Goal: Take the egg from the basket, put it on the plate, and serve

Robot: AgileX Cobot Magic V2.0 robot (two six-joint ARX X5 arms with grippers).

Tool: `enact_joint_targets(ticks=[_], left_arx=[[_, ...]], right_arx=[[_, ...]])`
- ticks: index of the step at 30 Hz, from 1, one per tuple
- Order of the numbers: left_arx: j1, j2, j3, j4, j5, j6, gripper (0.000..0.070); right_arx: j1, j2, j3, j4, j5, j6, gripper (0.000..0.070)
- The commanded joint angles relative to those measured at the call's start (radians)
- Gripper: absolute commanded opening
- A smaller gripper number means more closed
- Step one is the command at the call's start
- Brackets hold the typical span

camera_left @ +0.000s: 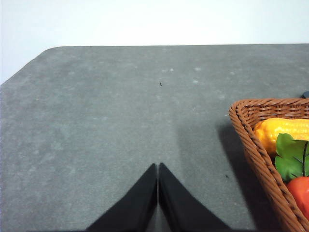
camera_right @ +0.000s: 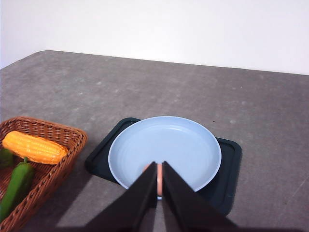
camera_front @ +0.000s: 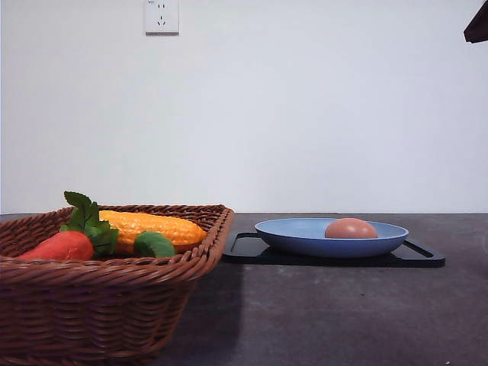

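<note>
The egg [camera_front: 351, 228] already lies in the plate [camera_front: 297, 235] on the tray [camera_front: 252, 248], out of the basket [camera_front: 114, 297], so only serving seems left; right claw [camera_right: 160, 181] and left claw [camera_left: 158, 186] are both closed, empty

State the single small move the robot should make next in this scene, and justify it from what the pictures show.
Probably lower an arm toward the tray's edge to begin serving. The egg already lies in the plate, which rests on the tray beside the basket. The right gripper is held back from the plate with its fingers together, holding nothing; the left gripper is likewise shut over bare table.
</note>
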Motion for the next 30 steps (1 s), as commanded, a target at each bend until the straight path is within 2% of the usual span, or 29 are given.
enact_joint_targets(ticks=[1, 25, 30], left_arx=[[0.002, -0.002, -0.025, -0.01, 0.0, -0.027, 0.0], [0.002, -0.002, -0.025, 0.0, 0.001, -0.034, 0.0], [0.002, -0.002, -0.025, 0.0, 0.0, -0.034, 0.0]], right_arx=[[0.006, 0.003, 0.004, 0.014, 0.004, 0.011, 0.0], [0.006, 0.003, 0.004, 0.014, 0.004, 0.009, 0.0], [0.002, -0.016, -0.003, 0.012, 0.034, -0.084, 0.0]])
